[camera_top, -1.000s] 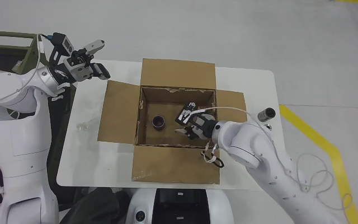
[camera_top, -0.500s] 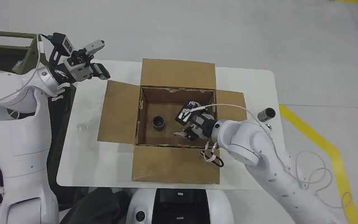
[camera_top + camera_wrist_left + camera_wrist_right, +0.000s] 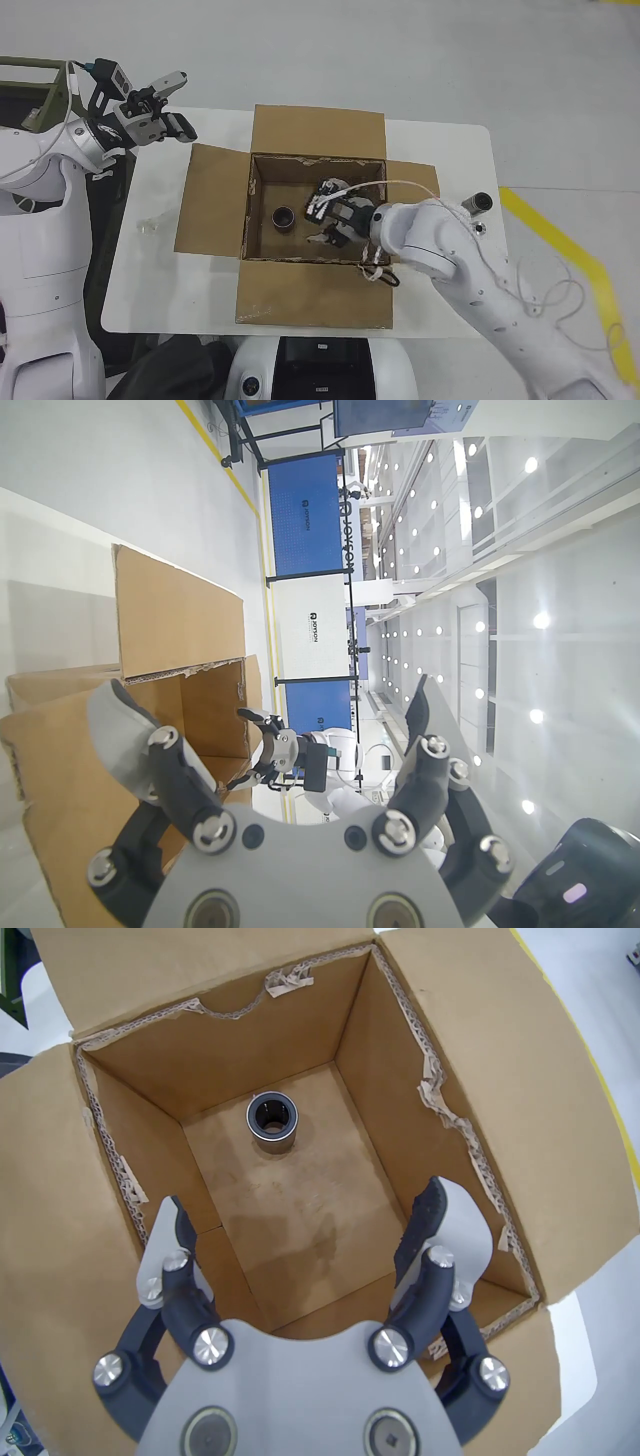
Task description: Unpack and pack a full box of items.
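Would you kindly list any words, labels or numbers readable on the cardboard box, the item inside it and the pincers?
Cardboard box: none readable.
Dark cylinder inside it: none.
Right pincer, left pincer: none.
Pale label on the arm behind the left pincer: too small to read.

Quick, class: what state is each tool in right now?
Left tool: open, empty.
Right tool: open, empty, over the box.
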